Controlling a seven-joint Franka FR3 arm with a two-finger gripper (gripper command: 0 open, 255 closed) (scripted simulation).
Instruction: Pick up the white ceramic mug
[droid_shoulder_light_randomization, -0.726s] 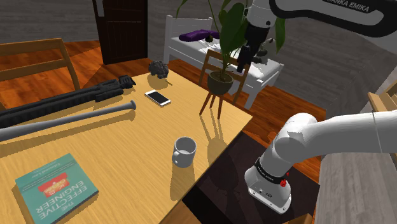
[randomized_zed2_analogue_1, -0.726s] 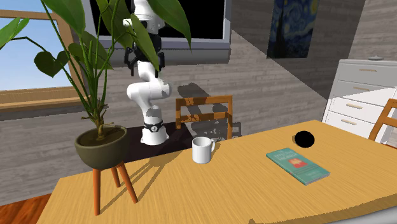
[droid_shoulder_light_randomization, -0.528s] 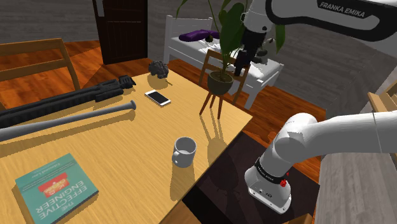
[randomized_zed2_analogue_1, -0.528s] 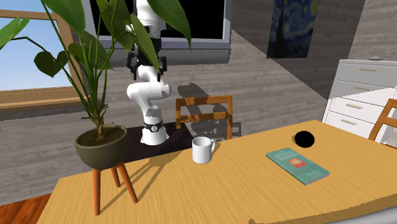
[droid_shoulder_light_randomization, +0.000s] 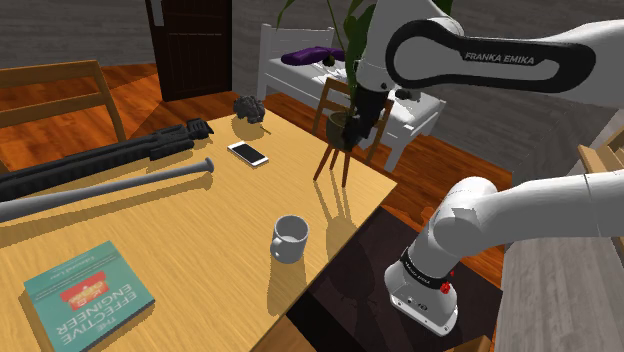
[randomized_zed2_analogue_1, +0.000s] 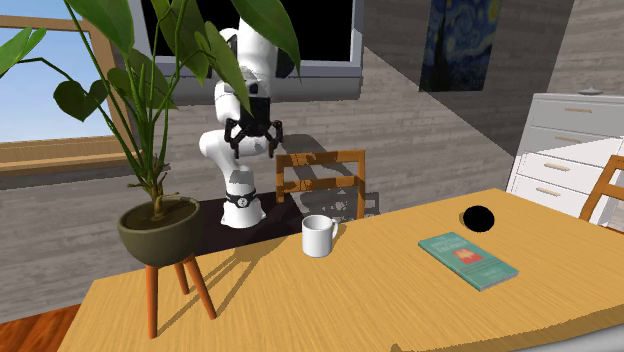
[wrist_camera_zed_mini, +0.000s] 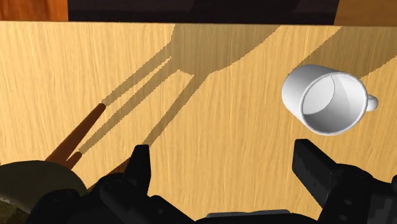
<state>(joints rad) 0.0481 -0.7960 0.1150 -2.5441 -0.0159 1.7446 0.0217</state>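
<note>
One white mug (droid_shoulder_light_randomization: 290, 238) stands upright on the desk (droid_shoulder_light_randomization: 170, 230), near its edge by the stand (droid_shoulder_light_randomization: 345, 295). High above, the claw (droid_shoulder_light_randomization: 351, 138) points down with fingers (wrist_camera_zed_mini: 141, 162) apart and empty, seemingly to drop over the rim. The mug lies off by one finger, so alignment looks unfinished.

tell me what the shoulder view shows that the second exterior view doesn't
In the shoulder view but not the second exterior: a phone, a grey bat and a long black gun-like object on the table. In the second exterior but not the shoulder: a starry painting and a white dresser. Both share the white mug, the teal book, the potted plant on its stand, and the open tool.
</note>
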